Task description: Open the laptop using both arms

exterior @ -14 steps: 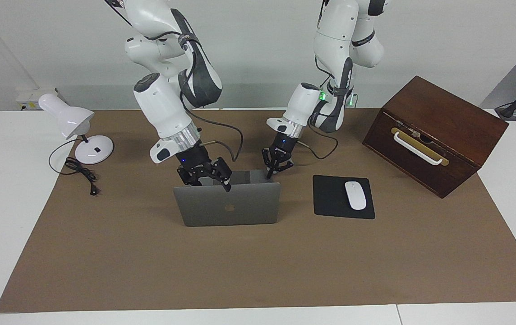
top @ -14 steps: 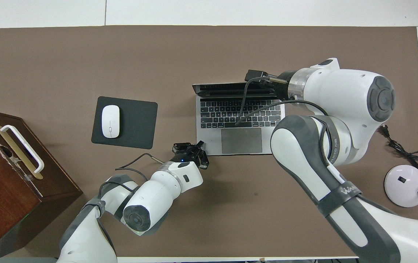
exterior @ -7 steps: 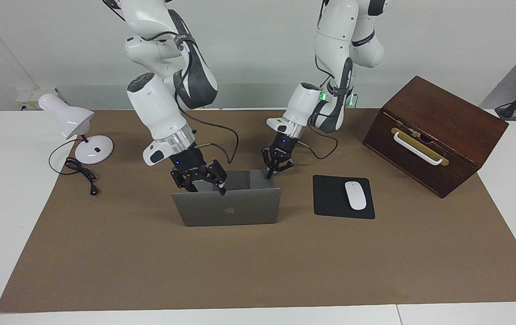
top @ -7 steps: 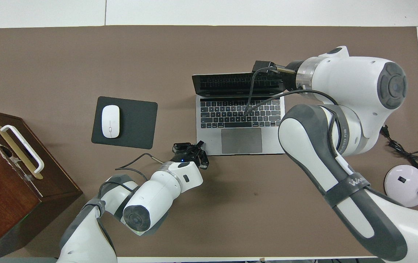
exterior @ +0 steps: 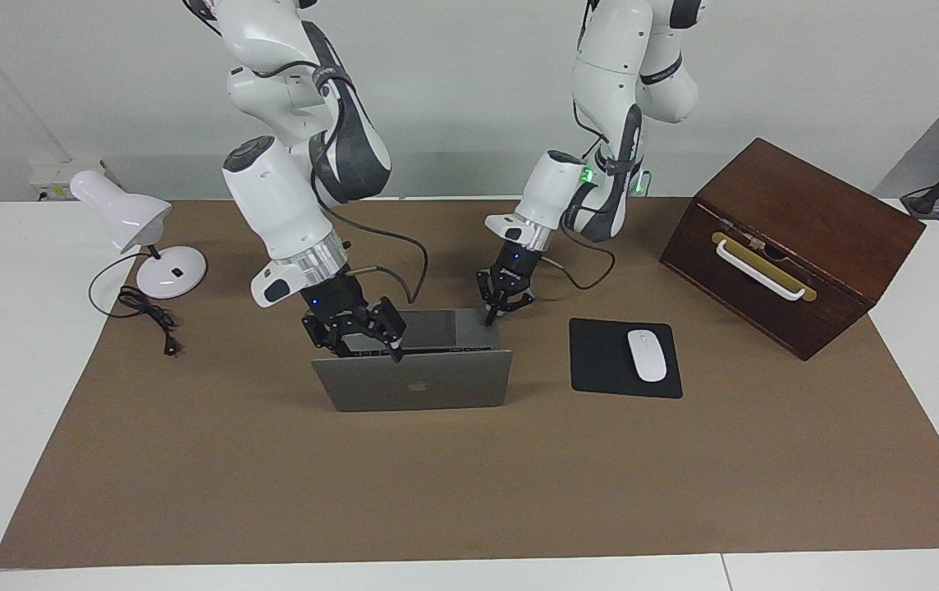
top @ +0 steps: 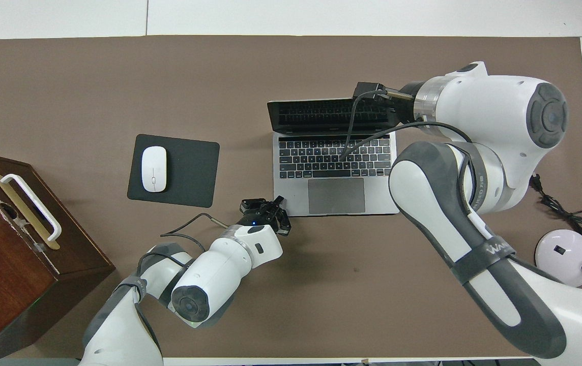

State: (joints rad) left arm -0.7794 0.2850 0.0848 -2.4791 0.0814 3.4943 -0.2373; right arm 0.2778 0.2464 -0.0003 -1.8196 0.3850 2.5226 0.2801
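Observation:
The silver-grey laptop (exterior: 416, 382) stands open in the middle of the brown mat, its lid tilted back away from the robots. The dark keyboard (top: 334, 157) and screen (top: 329, 114) show from above. My right gripper (exterior: 359, 338) (top: 372, 99) is at the lid's top edge, near the corner toward the right arm's end. Its fingers are spread open, with one fingertip (exterior: 396, 353) against the edge. My left gripper (exterior: 492, 316) (top: 275, 206) is shut. Its tips press down on the base's corner nearest the robots, toward the left arm's end.
A black mouse pad (exterior: 601, 365) (top: 189, 173) with a white mouse (exterior: 647, 355) lies beside the laptop toward the left arm's end. A brown wooden box (exterior: 790, 238) with a white handle stands past it. A white desk lamp (exterior: 141, 238) and its cord sit at the right arm's end.
The lid has swung farther back away from the robots, showing more of the screen. My right gripper followed its top edge. The left gripper stayed on the base corner.

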